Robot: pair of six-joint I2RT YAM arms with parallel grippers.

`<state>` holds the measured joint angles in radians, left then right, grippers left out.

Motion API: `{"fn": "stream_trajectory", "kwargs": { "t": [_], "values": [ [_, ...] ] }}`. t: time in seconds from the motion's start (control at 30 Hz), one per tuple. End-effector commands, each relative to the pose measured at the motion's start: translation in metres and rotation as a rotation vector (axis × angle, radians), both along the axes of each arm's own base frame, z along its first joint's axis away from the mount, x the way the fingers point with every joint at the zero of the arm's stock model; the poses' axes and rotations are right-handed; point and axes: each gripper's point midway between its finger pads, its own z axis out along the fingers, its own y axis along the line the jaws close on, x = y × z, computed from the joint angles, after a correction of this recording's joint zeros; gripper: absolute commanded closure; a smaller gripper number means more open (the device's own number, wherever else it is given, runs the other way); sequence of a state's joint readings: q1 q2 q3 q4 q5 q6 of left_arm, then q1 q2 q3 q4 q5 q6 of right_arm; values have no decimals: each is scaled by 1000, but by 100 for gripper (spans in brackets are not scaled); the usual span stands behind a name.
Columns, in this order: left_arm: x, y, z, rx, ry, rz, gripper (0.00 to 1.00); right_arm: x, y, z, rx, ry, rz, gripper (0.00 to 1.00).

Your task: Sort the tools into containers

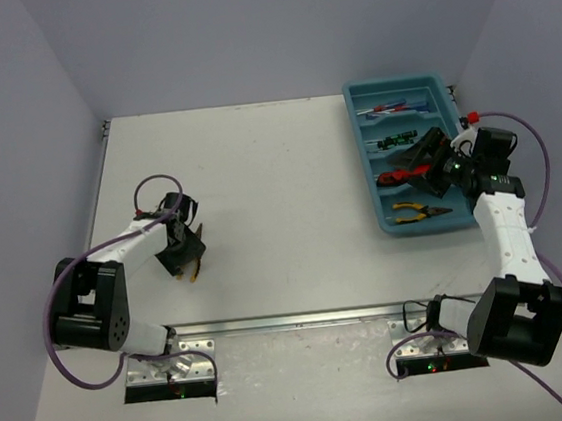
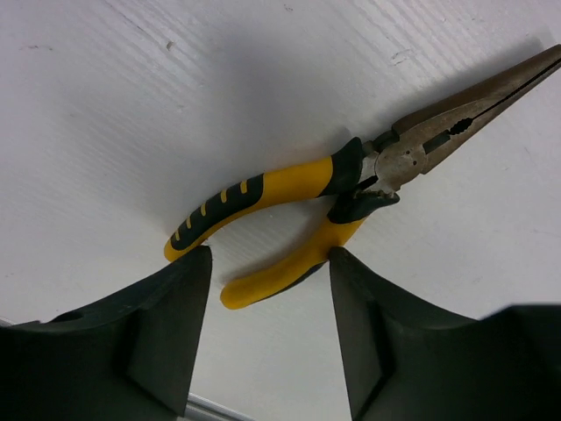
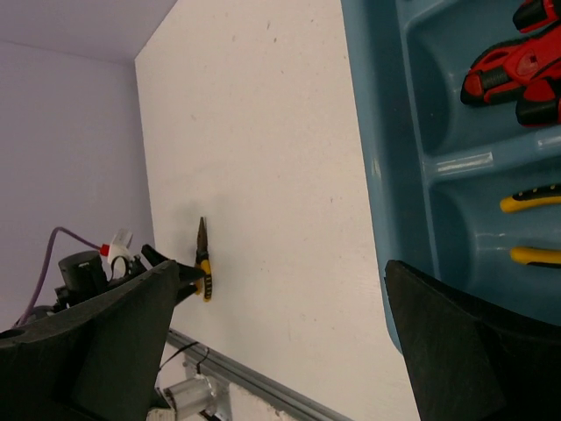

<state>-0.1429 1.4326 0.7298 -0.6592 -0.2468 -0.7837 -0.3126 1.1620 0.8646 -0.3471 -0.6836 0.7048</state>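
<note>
left tool (image 2: 267, 263) is down over the worktop (image 2: 131, 105), jaws about half apart. its two fingers (image 2: 166, 342) stand either side of the tail of one handle of the yellow-and-black pliers (image 2: 289, 180). the pliers lie flat just ahead of the tool, their nose pointing away up and to its right. the right-hand finger looks to be right against that handle, while the left-hand one is clear of it with bare worktop showing in the gap. nothing is clamped that i can see, and the pliers rest on the worktop.

right tool (image 3: 280, 267) is spread wide and carries nothing. it hangs over the near end of the teal tray (image 3: 368, 132), whose long wall runs just ahead of it. beyond its right-hand finger i see the red-handled knives (image 3: 517, 66) in one compartment. the yellow handles of a second pair of pliers (image 3: 530, 200) lie in the compartment nearest the tool.
</note>
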Motion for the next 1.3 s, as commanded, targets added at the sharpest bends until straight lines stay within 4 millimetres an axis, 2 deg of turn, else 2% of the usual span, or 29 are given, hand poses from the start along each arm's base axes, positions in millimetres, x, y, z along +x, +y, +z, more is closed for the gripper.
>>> {"fn": "stream_trajectory", "kwargs": {
  "t": [0.0,0.17,0.4,0.5,0.57,0.7,0.87,0.93,1.07,1.17,1.27],
  "values": [
    [-9,4,-18,-7,32,8,44,4,2,33,-35,-138,46,1],
    [-2,-7,-23,-60,19,-43,43,2,5,36,-25,-147,62,1],
    [3,-44,-28,-119,8,-171,48,1,6,37,-27,-156,63,1],
    [5,-52,-32,-115,17,-201,69,2,6,37,-26,-158,61,1],
    [1,-56,-40,-120,46,-215,76,2,5,36,-25,-155,59,1],
    [-4,-63,-56,-114,85,-252,99,1,6,34,-21,-152,62,1],
    [-1,-71,-55,-96,74,-300,100,-1,14,38,14,-182,113,1],
    [3,-79,-47,-96,40,-333,100,-4,22,44,41,-222,161,1],
    [19,-114,-5,-142,-130,-440,100,-14,43,58,117,-318,284,1],
    [33,-147,49,-214,-324,-523,100,-20,64,64,110,-351,375,1],
    [35,-173,86,-305,-453,-592,100,-24,89,61,101,-325,438,1]
  ]
}}
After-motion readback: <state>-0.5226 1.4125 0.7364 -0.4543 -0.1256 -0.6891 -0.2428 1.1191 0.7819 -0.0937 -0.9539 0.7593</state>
